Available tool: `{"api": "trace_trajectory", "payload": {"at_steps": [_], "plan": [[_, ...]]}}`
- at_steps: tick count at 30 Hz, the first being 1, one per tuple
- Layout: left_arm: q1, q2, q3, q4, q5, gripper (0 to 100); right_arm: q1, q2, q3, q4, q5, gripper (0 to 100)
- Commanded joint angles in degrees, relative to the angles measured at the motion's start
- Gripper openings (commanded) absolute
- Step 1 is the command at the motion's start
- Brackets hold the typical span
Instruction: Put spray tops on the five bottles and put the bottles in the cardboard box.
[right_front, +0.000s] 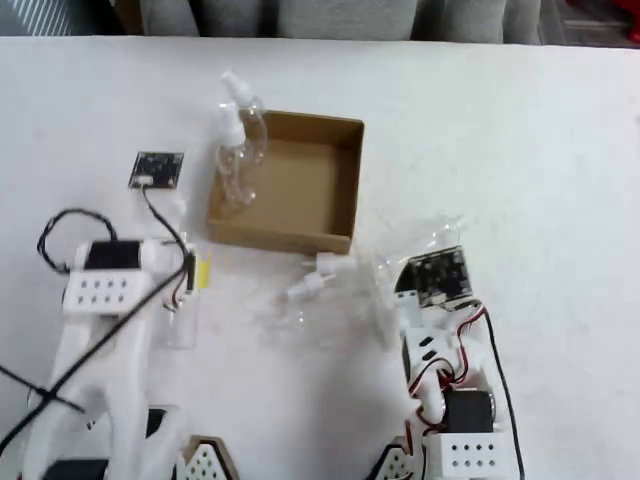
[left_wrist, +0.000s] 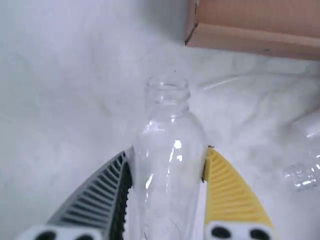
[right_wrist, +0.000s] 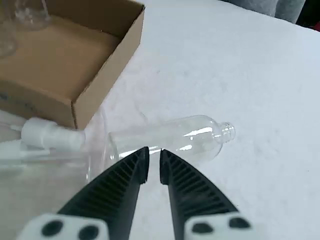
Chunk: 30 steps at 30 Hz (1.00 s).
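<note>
Left gripper (left_wrist: 167, 160) has its fingers (left_wrist: 100, 200) clamped on a clear capless plastic bottle (left_wrist: 167, 120), near side of the brown cardboard box (right_front: 280, 238). Right gripper (right_wrist: 153, 152) fingers are nearly closed, holding nothing, over a second clear bottle (right_wrist: 190, 137) lying on the white worktop (right_wrist: 260, 75) right of the box.

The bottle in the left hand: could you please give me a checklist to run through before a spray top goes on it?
1. Bottle gripped in the left hand: ok.
2. Its neck open, no top on it yet: ok.
3. Spare spray top lying on the table beside the cardboard box: ok.
4. Right hand carrying a spray top: not ok; it is shut and holds nothing.
5. Room left in the box: ok; two topped bottles lean at one side.
</note>
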Motion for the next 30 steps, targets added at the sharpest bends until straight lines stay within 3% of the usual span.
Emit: {"api": "trace_trajectory", "payload": {"at_steps": [1,4,8,14,25,30], "plan": [[-3.4,-7.5,6.9,-10.9,0.8,2,0.7,-0.9,-0.2,1.1,2.9,2.1],[-6.7,-8.2,10.2,-15.3,1.0,2,0.7,-0.9,-3.6,3.1,2.9,2.1],[-10.2,-7.7,11.1,-17.8,8.3,2,0.0,-0.7,-8.9,6.0,2.9,1.7],[-11.0,-0.9,9.4,-22.2,11.6,2,-6.8,1.7,-14.3,6.7,2.9,1.7],[-17.2,20.2,-4.1,-22.2,11.3,2,-23.7,33.5,-28.7,8.7,2.5,2.1],[-17.3,21.0,-4.5,-22.2,11.3,2,-20.9,40.7,-31.0,12.3,2.9,2.1]]}}
